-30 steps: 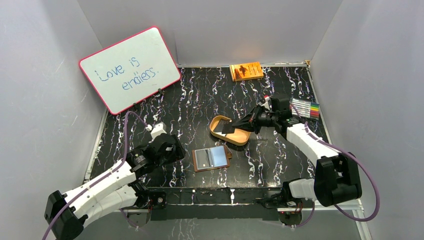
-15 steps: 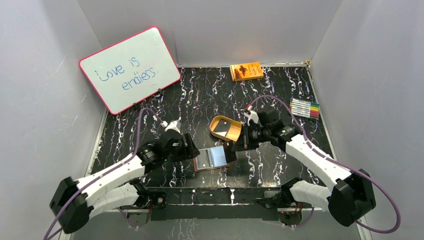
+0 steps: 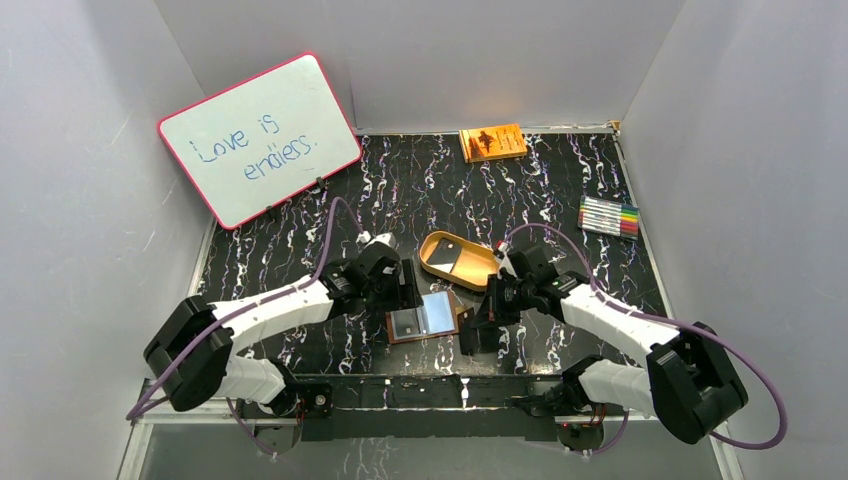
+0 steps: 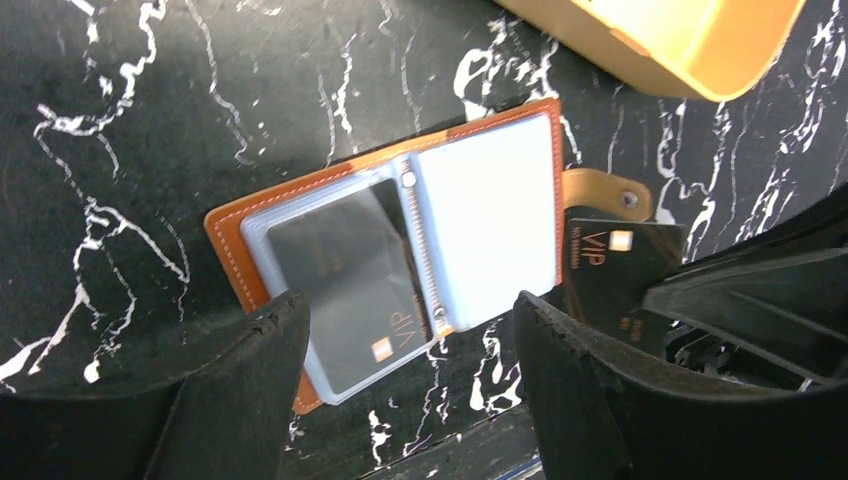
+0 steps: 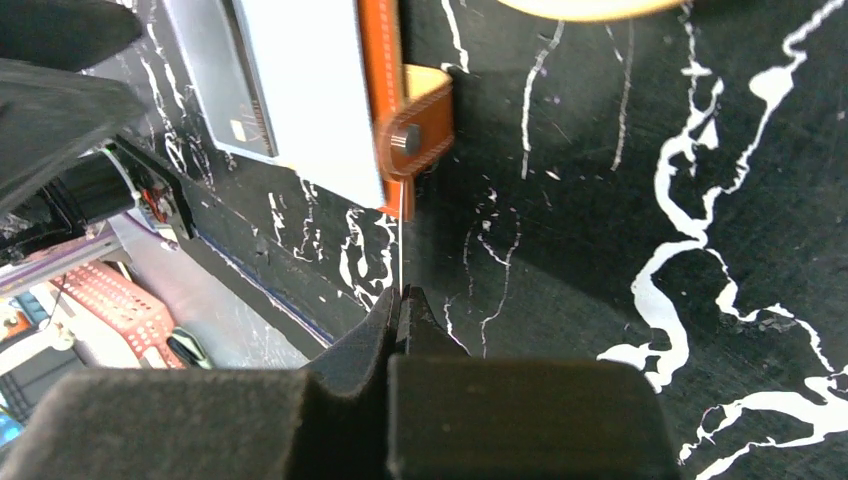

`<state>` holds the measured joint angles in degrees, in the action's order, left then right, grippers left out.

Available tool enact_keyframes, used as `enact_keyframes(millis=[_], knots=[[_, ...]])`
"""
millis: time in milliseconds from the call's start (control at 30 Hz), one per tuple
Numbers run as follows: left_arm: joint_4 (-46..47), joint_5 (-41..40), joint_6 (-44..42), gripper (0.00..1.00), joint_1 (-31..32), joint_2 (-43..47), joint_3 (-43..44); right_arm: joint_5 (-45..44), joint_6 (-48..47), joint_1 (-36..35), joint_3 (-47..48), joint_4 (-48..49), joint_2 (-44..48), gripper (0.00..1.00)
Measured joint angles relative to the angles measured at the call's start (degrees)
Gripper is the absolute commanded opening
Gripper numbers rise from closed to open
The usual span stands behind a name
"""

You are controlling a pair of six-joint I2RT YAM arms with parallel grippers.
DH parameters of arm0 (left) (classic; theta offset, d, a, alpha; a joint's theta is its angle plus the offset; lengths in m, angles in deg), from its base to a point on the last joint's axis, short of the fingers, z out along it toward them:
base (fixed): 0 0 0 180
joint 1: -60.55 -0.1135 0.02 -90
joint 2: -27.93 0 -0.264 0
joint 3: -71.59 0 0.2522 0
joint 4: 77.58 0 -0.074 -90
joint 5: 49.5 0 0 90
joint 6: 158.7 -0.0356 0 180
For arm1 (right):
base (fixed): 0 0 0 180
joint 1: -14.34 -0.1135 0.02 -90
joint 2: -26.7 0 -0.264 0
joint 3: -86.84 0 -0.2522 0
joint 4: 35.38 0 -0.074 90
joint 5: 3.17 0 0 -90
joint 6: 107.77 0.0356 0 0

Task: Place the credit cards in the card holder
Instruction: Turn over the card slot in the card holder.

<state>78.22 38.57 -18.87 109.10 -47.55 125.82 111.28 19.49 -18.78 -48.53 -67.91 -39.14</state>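
One dark card [image 4: 618, 272], marked VIP, is pinched flat between the closed fingers of the right gripper [image 5: 400, 300]; the right wrist view shows it only as a thin pale line, edge-on, running away from the fingertips towards the card holder [image 4: 222, 228]. The holder lies open on the table [image 3: 560, 200], between the two arms and towards the near edge, with its spine running roughly from far to near. A second dark card [image 4: 350, 285] already sits under the clear sleeve of the left page; the right page looks pale and glossy, and I cannot tell if it is an empty sleeve or a silver card.

The held card lies just beside the right edge of the holder, close under the snap strap [image 4: 605, 190], so the holder is to the left of the right gripper; I judge the coming move is a slide leftwards into the right page. Where that pocket opens is not visible.

The left gripper [image 4: 405, 330] hangs low over the holder with its jaws spread wide, one finger at each side of the spine, holding nothing; it seems placed to steady the holder. The tan tray [image 3: 478, 272] stands just beyond the holder.
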Motion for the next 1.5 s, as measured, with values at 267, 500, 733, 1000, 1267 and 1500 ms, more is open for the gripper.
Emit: enact_keyframes(millis=[267,500,733,1000,1267,1500], knots=[[-0.3,-0.6,-1.4,0.72,1.1,-2.8,5.4,-1.3,4.8,-3.0,-3.7,4.1,-1.2,0.0],[-0.6,-0.6,-1.6,0.72,3.0,-6.3,6.8,-2.4,7.6,-8.4,-3.7,7.3,-2.6,0.0],[-2.1,-0.8,-2.3,0.71,4.3,-10.3,9.3,-7.7,8.0,-9.7,-3.4,2.2,2.7,0.0],[-2.5,-1.5,-3.8,0.7,6.2,-16.0,12.7,-12.9,7.3,-9.7,-2.4,-6.4,14.2,0.0],[-3.6,-3.5,-5.2,0.66,7.6,-19.3,14.4,-13.2,6.1,-9.7,-1.7,-10.0,15.2,0.0],[-4.6,-5.3,-5.5,0.6,7.9,-20.2,15.2,-13.5,5.6,-9.7,-0.2,-10.2,15.7,0.0]])
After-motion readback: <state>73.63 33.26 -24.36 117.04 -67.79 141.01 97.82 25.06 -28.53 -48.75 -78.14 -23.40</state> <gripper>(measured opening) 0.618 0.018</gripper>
